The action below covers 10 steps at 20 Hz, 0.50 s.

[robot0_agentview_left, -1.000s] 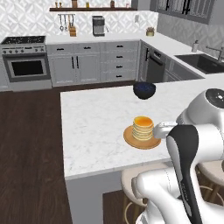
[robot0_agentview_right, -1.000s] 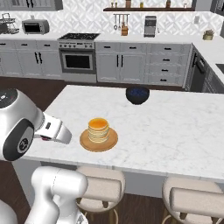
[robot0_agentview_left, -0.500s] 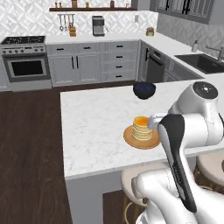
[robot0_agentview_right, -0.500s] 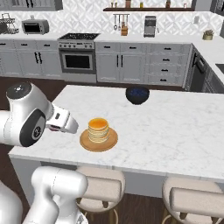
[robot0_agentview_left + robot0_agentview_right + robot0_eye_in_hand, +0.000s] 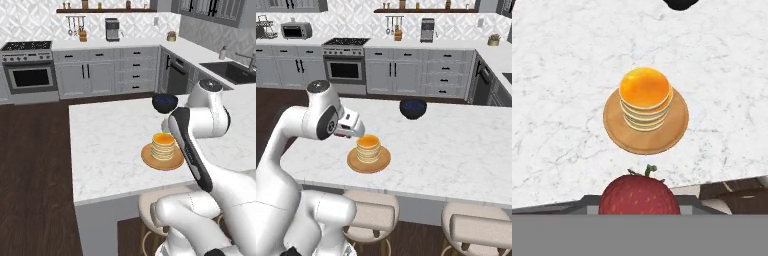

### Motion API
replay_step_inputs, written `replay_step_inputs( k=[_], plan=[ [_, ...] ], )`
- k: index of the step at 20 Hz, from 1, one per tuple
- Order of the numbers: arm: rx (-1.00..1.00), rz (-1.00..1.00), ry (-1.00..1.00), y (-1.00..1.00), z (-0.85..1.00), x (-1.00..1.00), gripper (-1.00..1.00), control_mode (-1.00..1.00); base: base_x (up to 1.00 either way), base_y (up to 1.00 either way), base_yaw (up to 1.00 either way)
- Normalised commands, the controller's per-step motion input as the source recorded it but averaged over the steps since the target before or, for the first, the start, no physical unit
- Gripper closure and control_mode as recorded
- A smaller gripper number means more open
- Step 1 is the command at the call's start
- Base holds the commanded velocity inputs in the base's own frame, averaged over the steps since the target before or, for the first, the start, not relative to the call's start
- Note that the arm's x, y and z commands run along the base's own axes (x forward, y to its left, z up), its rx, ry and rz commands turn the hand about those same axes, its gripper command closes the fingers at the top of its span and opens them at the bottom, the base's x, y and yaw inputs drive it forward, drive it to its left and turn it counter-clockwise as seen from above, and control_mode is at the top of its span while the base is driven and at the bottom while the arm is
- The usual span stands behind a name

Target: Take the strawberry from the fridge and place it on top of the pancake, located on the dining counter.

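Gripping the small red strawberry (image 5: pixel 639 195), the two-finger gripper (image 5: pixel 354 126) hangs above the white marbled dining counter (image 5: pixel 456 150), just beside the golden-tan pancake stack (image 5: pixel 646 99) on its flat orange-brown plate (image 5: pixel 677 127). A dark round bowl (image 5: pixel 413 107) sits beyond.

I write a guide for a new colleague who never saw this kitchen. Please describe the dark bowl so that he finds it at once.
Start at the dining counter, the big white marbled island. Near its far edge, beyond the pancake on its orange-brown plate, stands the bowl. It is round, deep and dark blue-black, whereas the pancake is golden and the plate flat.
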Motion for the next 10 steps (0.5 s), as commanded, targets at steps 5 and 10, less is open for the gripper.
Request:
replay_step_inputs(
  k=[5,10],
  plan=[
    [0.0,0.0,0.09,-0.04,-0.51,1.0,1.0,-1.0,0.0,0.0,0.0],
    [0.0,0.0,0.0,-0.26,-0.7,0.95,1.0,-1.0,0.0,0.0,0.0]
  ],
)
